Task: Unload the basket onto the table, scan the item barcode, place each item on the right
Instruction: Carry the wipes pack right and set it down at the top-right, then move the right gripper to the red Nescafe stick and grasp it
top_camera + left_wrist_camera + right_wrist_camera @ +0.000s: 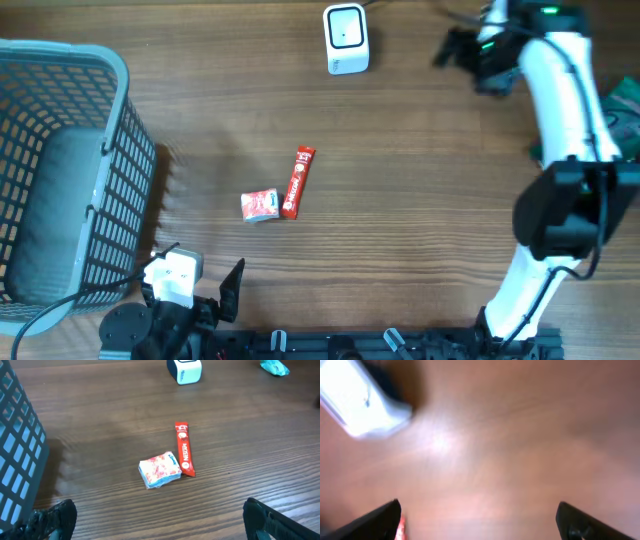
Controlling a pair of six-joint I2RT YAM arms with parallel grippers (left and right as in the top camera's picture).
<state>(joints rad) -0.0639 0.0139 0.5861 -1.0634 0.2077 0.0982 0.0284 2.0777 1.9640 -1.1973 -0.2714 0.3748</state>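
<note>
A white scanner (pixel 346 40) with a dark window stands on the wooden desk (pixel 430 210), on the side far from the arm bases. A red stick (pixel 297 182) lies flat on the desk, nearer the bases than the scanner and slightly to its left in the overhead view. Its long side points roughly toward the scanner. A small packet (pixel 260 205), printed pink and white with blue edges, lies just beside the end of the stick that is farther from the scanner. In the left wrist view the two look touching or very nearly so. Both are well apart from the scanner, and nothing holds them.

The right claw (pixel 477 512) hangs near the scanner, on its right in the overhead view, above bare desk. Its wrist picture is blurred, but the two dark fingers (pixel 380 517) stand spread wide with nothing between them. The scanner shows there as a pale blur at upper left.

The left claw (pixel 157 510) is far from the scanner, by the arm bases, facing the stick and packet across bare wood. Its fingers are spread wide too, and it is empty.

A blue-grey basket (pixel 60 160) sits well to the left of the scanner. A teal wrapper (pixel 274 367) lies to the scanner's right.
</note>
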